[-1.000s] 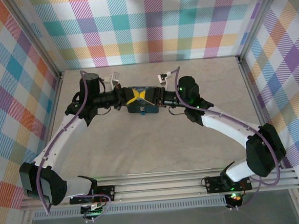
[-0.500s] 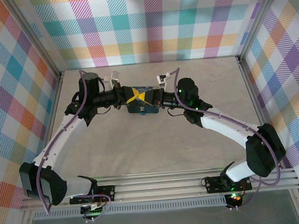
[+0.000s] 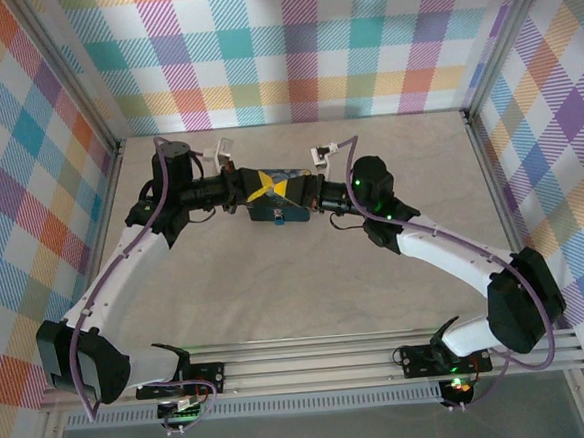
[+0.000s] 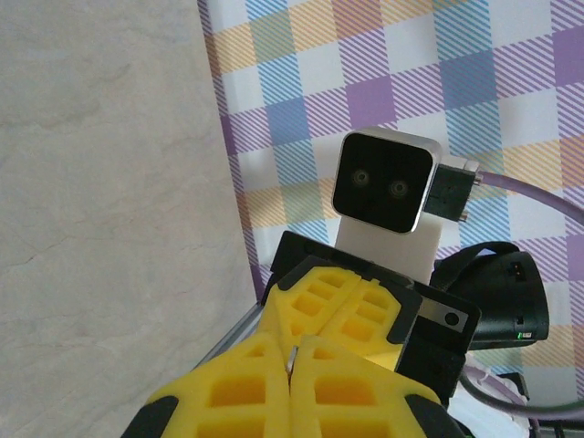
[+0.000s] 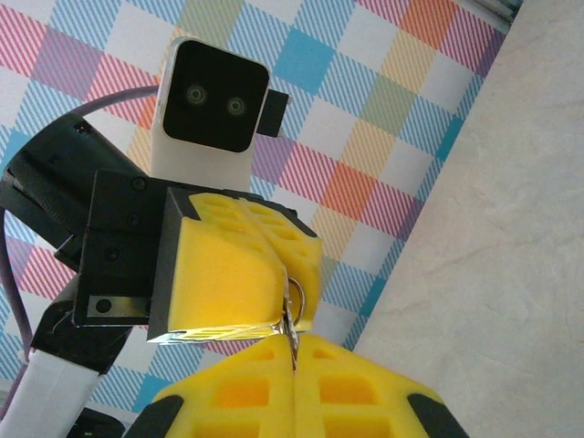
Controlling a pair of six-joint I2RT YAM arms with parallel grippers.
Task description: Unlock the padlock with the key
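Observation:
My two grippers meet tip to tip above the far middle of the table. The left gripper [image 3: 261, 188] [image 4: 293, 354] is shut, with a thin sliver of metal, the key [image 4: 291, 359], pinched between its yellow pads. The right gripper [image 3: 287, 189] [image 5: 294, 351] is shut on the same key [image 5: 292, 325], whose small ring [image 5: 300, 290] sticks out beside the left gripper's pads [image 5: 228, 269]. Under the joined fingertips a blue box, with the small padlock on its front, shows in the top view.
Plaid walls [image 3: 300, 48] close the table [image 3: 306, 278] in on three sides, with metal rails [image 3: 489, 175] along the edges. Both arm bases stand at the near edge [image 3: 312, 363]. The right wrist camera [image 4: 383, 182] faces the left one [image 5: 212, 96] at close range.
The right gripper has shut on the key, and the right arm has shifted slightly to the right. The left gripper has stayed shut and hardly moved.

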